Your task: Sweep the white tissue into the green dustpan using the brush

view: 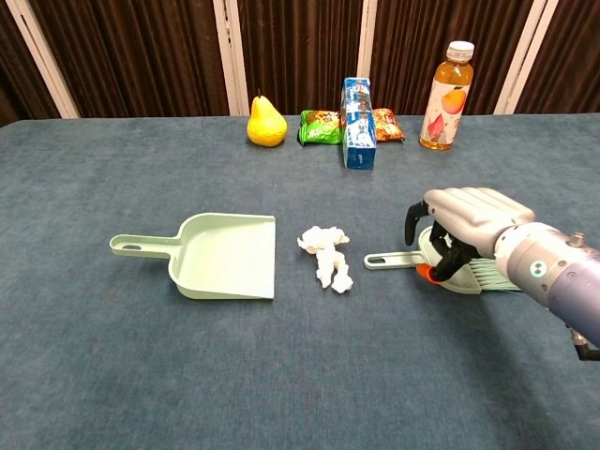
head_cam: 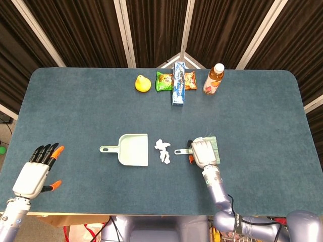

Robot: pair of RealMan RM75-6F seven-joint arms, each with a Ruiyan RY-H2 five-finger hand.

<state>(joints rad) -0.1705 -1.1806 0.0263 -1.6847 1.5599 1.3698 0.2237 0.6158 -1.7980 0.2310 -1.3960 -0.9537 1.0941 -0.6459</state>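
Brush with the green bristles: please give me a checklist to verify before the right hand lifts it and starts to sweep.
1. Right hand over the pale green brush: ok.
2. Fingers closed firmly on the brush: cannot tell, the hand hides the contact.
3. Crumpled white tissue lies between brush and light green plastic dustpan: ok.
4. Dustpan mouth faces the tissue: ok.
5. Left hand holds the dustpan steady: not ok, it is open, far from the handle.
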